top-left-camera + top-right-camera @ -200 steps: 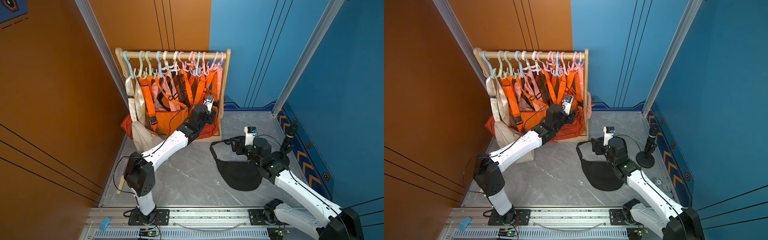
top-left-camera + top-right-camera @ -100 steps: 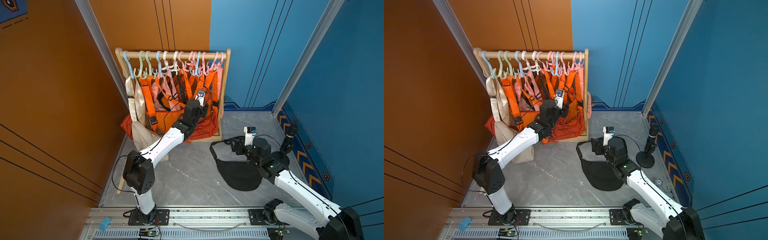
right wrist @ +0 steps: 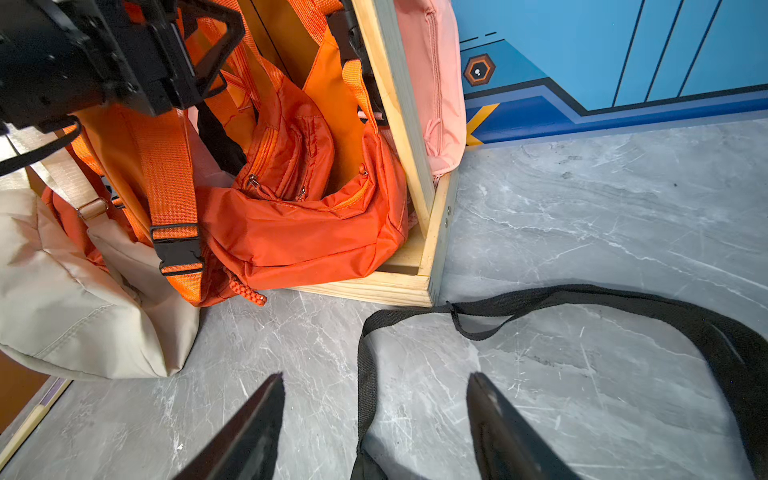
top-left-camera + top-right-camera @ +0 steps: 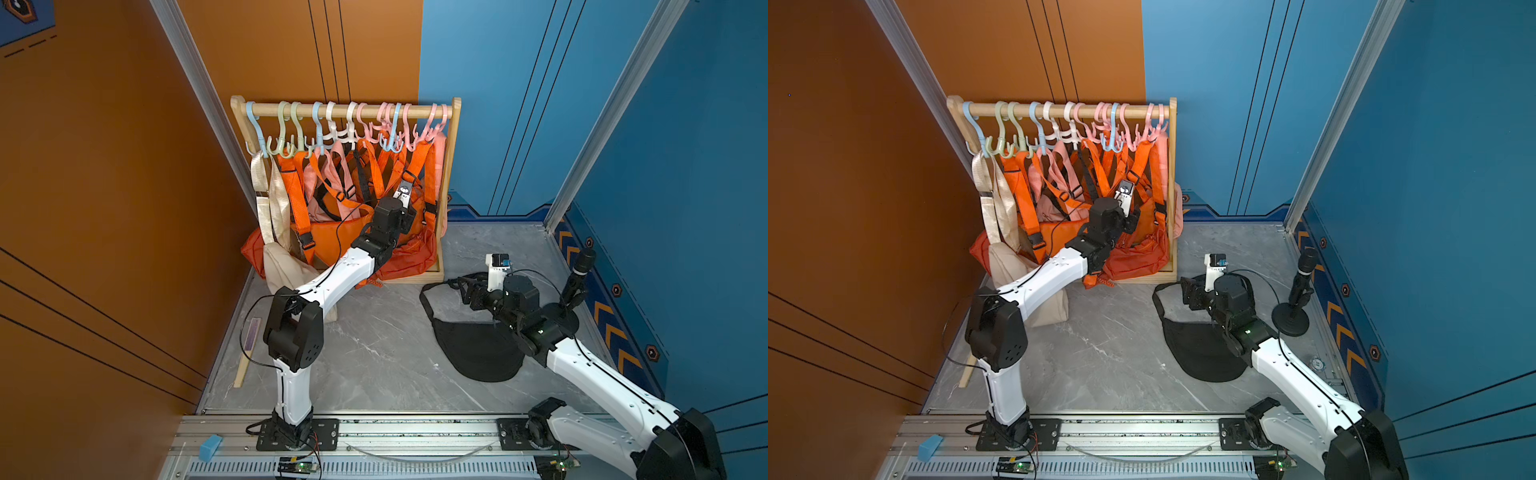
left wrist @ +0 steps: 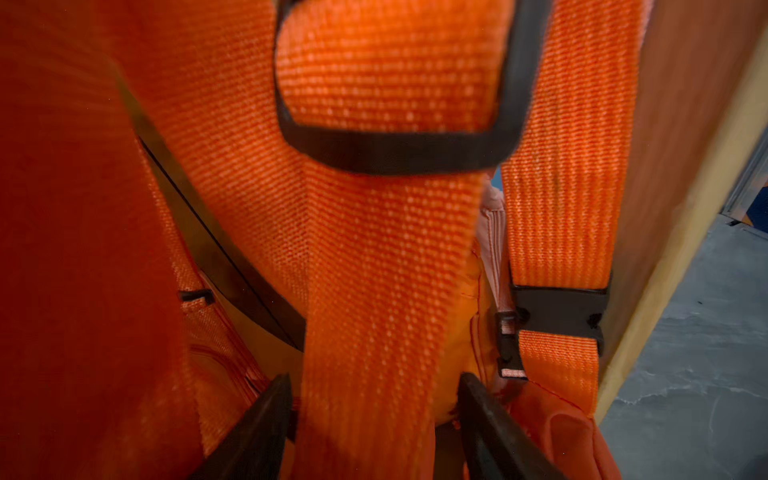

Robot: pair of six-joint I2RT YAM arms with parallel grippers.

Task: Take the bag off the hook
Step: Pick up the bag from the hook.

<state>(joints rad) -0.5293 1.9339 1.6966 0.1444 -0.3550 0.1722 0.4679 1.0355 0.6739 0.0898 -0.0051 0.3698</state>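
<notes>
- Grey marble table (image 4: 374, 353): black fabric bag (image 4: 478, 357) already lies down; right gripper (image 3: 376, 376) wide, empty.
- Left gripper (image 5: 374, 376) straddles hanging orange webbing strap (image 5: 374, 249), jaws apart, unclamped; lift-off remains.

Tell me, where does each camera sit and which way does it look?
Top views: high above the front, looking down on the grey surface and rack; the left arm and right arm show.
Left wrist: on the left arm, close against an orange strap running between the fingertips of the left pincer.
Right wrist: on the right arm, low, facing the rack's foot; the right pincer and the left arm's end show.
Shared: right wrist and both top views show the black strap.
</notes>
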